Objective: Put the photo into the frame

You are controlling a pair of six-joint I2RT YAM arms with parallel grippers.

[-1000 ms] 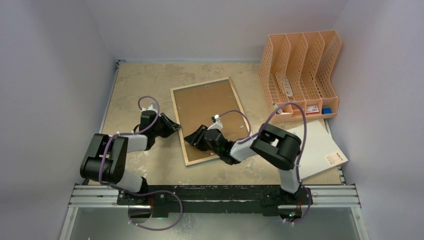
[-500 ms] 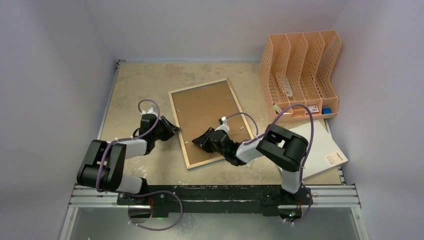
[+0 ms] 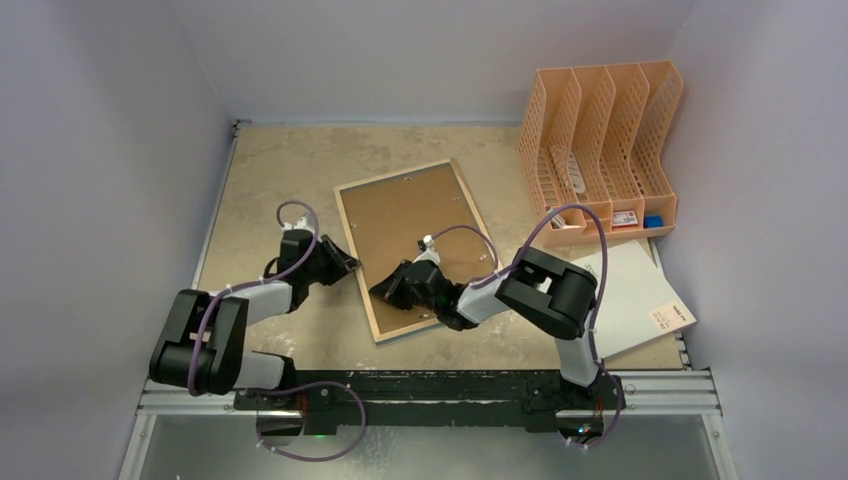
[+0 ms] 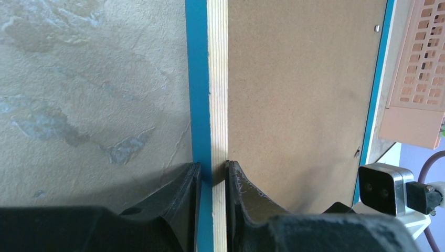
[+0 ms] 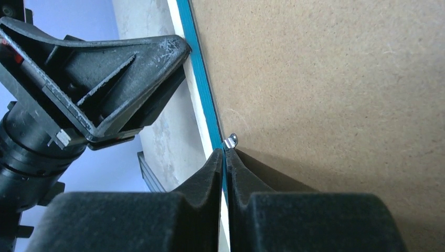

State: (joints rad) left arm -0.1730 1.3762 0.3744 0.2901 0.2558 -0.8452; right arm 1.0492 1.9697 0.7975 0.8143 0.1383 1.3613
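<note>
The frame (image 3: 356, 255) lies face down on the table with the brown backing board (image 3: 415, 225) in it. The photo is hidden. My left gripper (image 3: 348, 262) is shut on the frame's left rail (image 4: 218, 79), one finger on the cyan side and one on the board side (image 4: 212, 170). My right gripper (image 3: 382, 290) is low over the near left part of the board. Its jaws are closed (image 5: 224, 153), with the tips against a small metal tab (image 5: 231, 140) beside the cyan rail (image 5: 202, 100). The left gripper's finger (image 5: 157, 58) shows just beyond.
A peach file organiser (image 3: 600, 140) stands at the back right. A white flat sheet (image 3: 635, 290) lies at the right, near the right arm's elbow. Bare table (image 3: 280, 170) lies to the left of and behind the frame.
The frame has turned slightly anticlockwise, its far left corner shifting left. Both grippers have moved a little with it and kept their positions on its left side.
</note>
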